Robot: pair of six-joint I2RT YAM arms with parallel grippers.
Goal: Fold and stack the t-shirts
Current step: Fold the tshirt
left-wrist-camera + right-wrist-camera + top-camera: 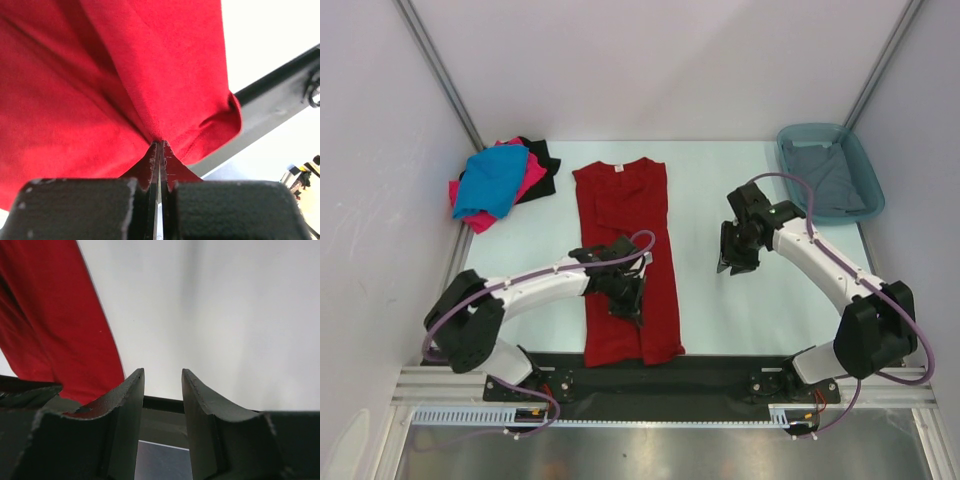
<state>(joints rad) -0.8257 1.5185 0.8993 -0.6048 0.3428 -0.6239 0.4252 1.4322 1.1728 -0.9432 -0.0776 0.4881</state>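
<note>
Surface: a pale table [720,310] boxed in by plain white walls [650,60], with a black base strip [650,375] along the near edge where both arms are bolted.

Container, one: a teal tub [815,128] at the far right corner of the table. Contents: a grey t-shirt [825,178], lying loose and rumpled on the tub floor. I see nothing else in it.

Loose pile, far left corner, no container: a blue t-shirt [492,182] on top, a hot pink t-shirt [525,185] under it and showing at the sides, and a black t-shirt [542,165] at the back right of the heap. All three are crumpled and touching.

Centre of the table: a dark red t-shirt [620,205] laid out lengthwise as a narrow panel, with its collar at the far end and its hem reaching the black base strip.

Left gripper [625,295]: down on the near half of the dark red t-shirt, near the middle of its width. From its wrist view the jaws are pressed together on a pinch of the red cloth [100,75], which puckers into folds at the tips [160,145].

Right gripper [735,262]: over bare table, to the right of the dark red t-shirt and apart from it, well short of the tub. Its jaws stand part open with nothing between them [162,372]. The shirt's edge [50,315] shows at the left of its view.
</note>
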